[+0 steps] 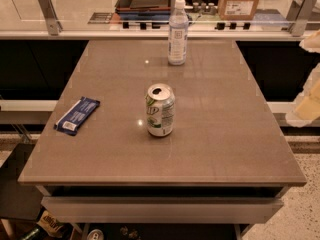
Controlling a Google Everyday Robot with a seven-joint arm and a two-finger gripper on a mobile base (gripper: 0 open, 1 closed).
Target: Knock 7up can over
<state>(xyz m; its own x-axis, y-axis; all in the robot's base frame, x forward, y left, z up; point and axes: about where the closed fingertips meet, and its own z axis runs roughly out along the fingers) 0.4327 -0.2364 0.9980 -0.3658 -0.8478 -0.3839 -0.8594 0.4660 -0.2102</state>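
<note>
7up can (160,110) stands upright near the middle of the table (225,144), open top facing up and bare tabletop all around it. Nothing is touching it, so the knock-over is not yet done.

Over on the right edge of the view sits the gripper (306,106), a pale blurred shape hanging off the table's right side well above tabletop level. It is well apart from the can. It is open. Another pale part of the arm shows higher up on the same edge, so the arm seems to reach in from the right, and most of it is out of sight.

So the job in hand looks like the approach. The clean way in is a sideways sweep from the right, across the open stretch of table between the gripper and the can. Contact wants to land high on the can's body, near the rim, because a push down low would likely just slide it along the smooth surface. A short, firm nudge to the left should tip it.

What to mind: the water bottle (177,32) stands at the far edge, well behind the can, and a path that drifts that way could topple the wrong thing. The blue snack bar (77,115) lies flat near the left edge, well clear, though a rolling can may wander towards it.
</note>
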